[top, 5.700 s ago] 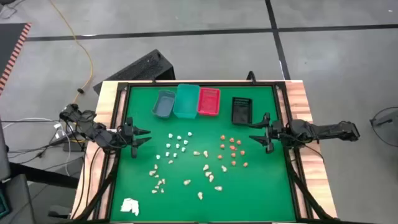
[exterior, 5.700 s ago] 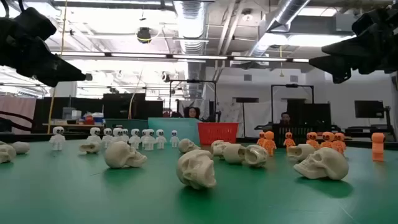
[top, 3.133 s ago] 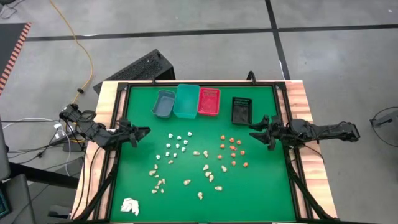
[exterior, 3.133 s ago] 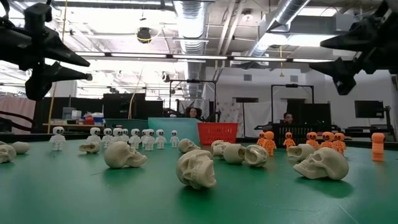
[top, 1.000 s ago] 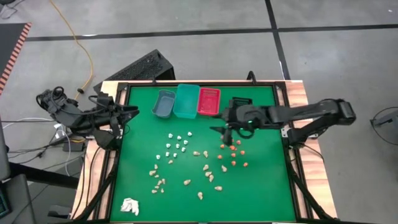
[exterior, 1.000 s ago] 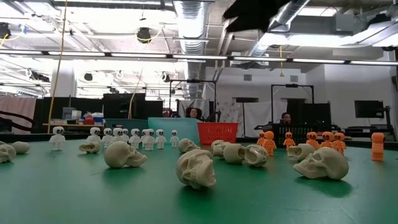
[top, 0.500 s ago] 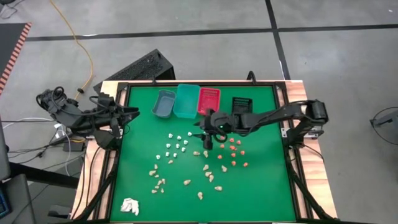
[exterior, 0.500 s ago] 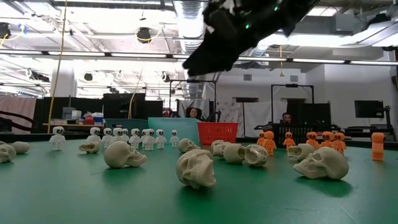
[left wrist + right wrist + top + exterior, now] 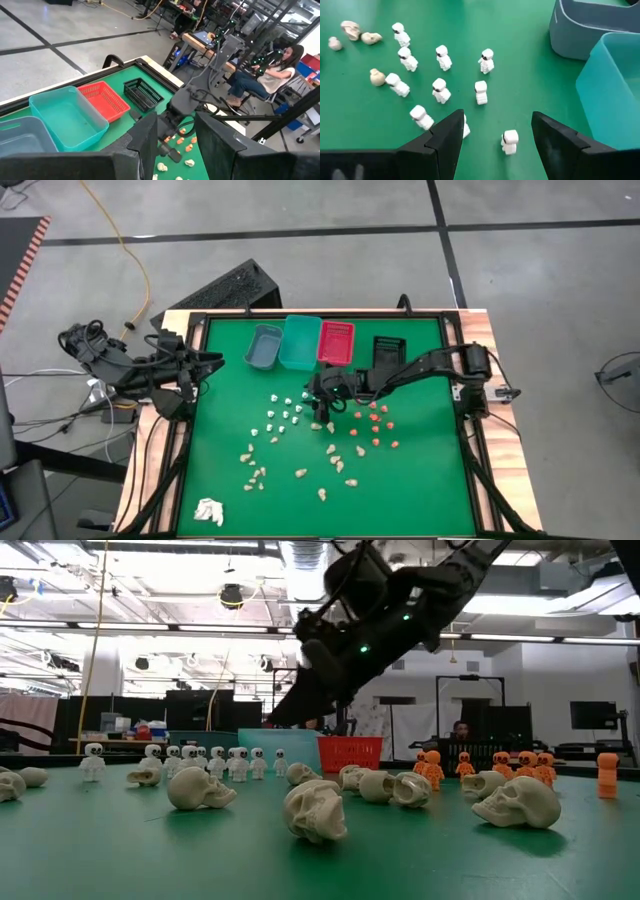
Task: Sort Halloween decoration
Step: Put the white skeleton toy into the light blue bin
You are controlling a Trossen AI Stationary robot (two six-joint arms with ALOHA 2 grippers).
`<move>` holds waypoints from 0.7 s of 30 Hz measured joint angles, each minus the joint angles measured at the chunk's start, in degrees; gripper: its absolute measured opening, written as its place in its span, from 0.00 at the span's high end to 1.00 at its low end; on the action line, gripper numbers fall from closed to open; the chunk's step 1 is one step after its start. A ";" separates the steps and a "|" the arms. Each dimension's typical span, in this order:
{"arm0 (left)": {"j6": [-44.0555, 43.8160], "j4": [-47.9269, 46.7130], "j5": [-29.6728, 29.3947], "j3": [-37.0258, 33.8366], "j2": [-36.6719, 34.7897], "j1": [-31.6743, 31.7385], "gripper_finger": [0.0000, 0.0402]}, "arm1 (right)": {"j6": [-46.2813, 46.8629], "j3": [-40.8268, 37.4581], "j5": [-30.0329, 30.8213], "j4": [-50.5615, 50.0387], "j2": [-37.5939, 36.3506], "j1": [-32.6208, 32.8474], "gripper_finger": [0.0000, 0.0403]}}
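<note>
You have the right pincer (image 9: 322,392) reaching far across the green counter (image 9: 420,480), its fingers (image 9: 445,137) spread wide and empty, and that makes sense — it hangs over the white figures (image 9: 285,408), which look like the first kind to be lifted. The Halloween decoration already lies in loose groups by colour: white figures toward the middle-left, orange figures (image 9: 375,420) toward the right, and beige skulls (image 9: 335,455) scattered nearer the front edge. That grouping should let you clear one colour at a time.

The four bins wait in a row along the far edge: the grey bin (image 9: 263,346), the teal bin (image 9: 300,341), the red bin (image 9: 336,342) and the black bin (image 9: 386,356). None shows a piece inside yet, as far as you can see from above.

In the right wrist view, one white figure (image 9: 509,140) stands between the open fingers and another sits just beside the near finger, so the closest pieces lie right under the pincer, not yet touched.

Your left pincer (image 9: 175,137) waits high over the counter's left edge near the far corner — its fingers stand partly apart, holding nothing.
</note>
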 joint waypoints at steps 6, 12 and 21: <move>-0.04 -0.02 0.04 -0.02 0.02 -0.01 0.70 | 0.38 3.09 0.07 -1.41 3.89 -0.57 0.40; -0.04 -0.06 0.03 -0.02 0.02 -0.02 0.70 | 0.63 3.32 0.13 -5.36 4.10 -1.09 0.40; 0.31 -0.35 -0.02 -0.02 0.02 -0.02 0.70 | 0.50 3.32 0.13 -7.65 4.06 -1.85 0.40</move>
